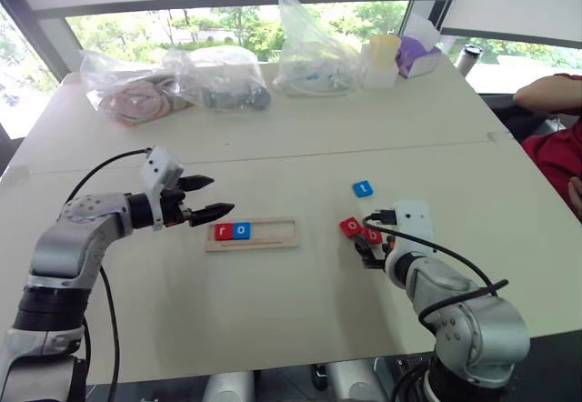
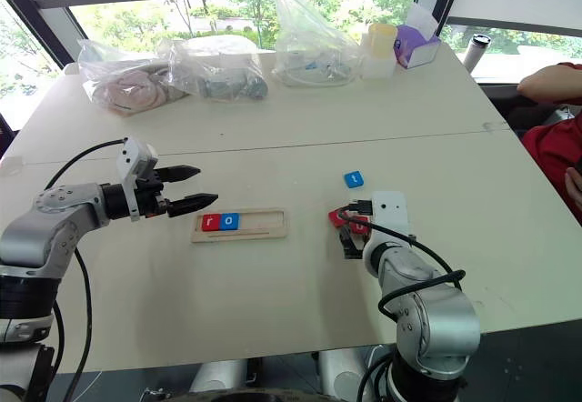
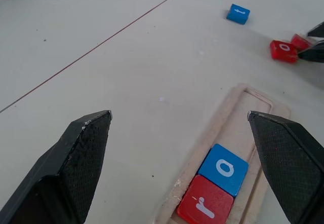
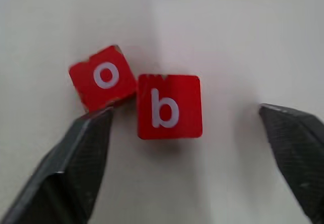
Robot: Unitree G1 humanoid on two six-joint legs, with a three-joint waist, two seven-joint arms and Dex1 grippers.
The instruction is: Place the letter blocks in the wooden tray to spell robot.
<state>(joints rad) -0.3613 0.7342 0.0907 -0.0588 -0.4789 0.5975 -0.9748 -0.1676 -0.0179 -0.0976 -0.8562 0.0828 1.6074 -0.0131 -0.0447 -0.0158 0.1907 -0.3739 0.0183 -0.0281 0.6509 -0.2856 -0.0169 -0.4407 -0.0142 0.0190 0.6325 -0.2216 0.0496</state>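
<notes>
Red b tile (image 4: 169, 106) is being straddled, ungripped, by the wide-open right pincer (image 4: 185, 127), while the left pincer (image 3: 192, 133) is being held wide open, empty, beside the tray (image 1: 273, 232).

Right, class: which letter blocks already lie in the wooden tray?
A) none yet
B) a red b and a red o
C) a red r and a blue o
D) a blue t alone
C: the wooden tray holds a red r block and a blue o block side by side at one end, while the rest of its recess is bare.
</notes>
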